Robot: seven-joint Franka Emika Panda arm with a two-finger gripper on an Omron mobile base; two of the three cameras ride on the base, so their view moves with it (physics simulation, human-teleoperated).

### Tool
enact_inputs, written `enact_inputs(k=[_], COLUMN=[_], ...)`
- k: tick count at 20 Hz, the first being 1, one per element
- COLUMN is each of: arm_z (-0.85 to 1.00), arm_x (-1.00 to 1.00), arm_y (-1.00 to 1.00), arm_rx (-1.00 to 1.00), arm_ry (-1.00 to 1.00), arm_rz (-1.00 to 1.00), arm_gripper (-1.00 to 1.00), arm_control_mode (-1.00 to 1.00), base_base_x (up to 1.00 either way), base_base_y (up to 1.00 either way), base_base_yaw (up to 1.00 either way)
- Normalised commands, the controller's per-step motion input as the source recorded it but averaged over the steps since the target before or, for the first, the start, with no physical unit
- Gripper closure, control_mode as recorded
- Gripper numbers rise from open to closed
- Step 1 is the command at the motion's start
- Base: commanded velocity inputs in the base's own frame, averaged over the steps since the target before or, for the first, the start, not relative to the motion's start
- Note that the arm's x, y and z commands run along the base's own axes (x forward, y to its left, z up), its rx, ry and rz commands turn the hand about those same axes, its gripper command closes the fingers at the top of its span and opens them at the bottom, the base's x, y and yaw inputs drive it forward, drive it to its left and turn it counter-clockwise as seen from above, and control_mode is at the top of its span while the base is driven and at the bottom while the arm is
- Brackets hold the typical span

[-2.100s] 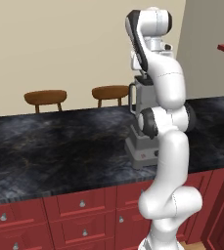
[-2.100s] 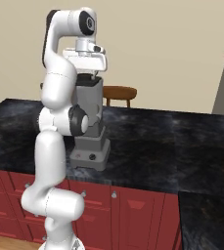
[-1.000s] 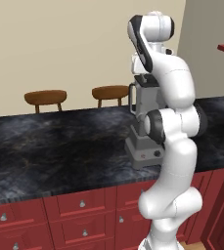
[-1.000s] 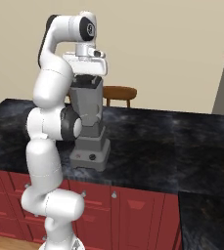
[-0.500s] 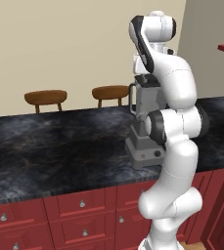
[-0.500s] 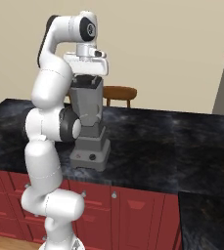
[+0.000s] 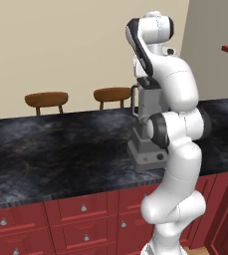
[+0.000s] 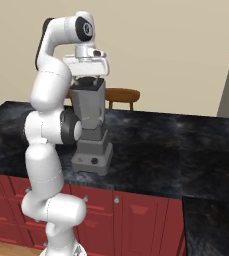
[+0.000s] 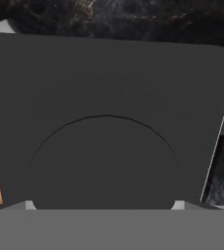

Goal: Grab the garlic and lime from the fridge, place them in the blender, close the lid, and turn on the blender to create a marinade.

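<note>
The gripper (image 8: pixel 89 77), upper left in the right base view, sits directly atop the blender (image 8: pixel 91 127), jaws spread wide around the lid (image 9: pixel 108 117).

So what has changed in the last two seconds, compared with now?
The hand came down a little onto the top of the blender, where the lid sits. The blender, the counter and the two stools did not move.
</note>
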Motion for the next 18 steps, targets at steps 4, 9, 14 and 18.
enact_inputs(k=[4,9,14,18], arm_z=[-0.26,-0.46,-0.17,0.0], arm_x=[-0.01,-0.17,-0.02,0.0], arm_y=[0.03,-0.02,0.0,0.0], arm_rx=[-0.08,0.03,0.06,0.0], arm_ry=[0.04,0.05,0.02,0.0], arm_rz=[0.0,0.0,0.0,0.0], arm_gripper=[1.0,1.0,1.0,-1.0], arm_control_mode=[-1.0,-1.0,-1.0,-1.0], base_base_x=[0.0,0.0,0.0,0.0], base_base_y=[0.0,0.0,0.0,0.0], base_base_yaw=[0.0,0.0,0.0,0.0])
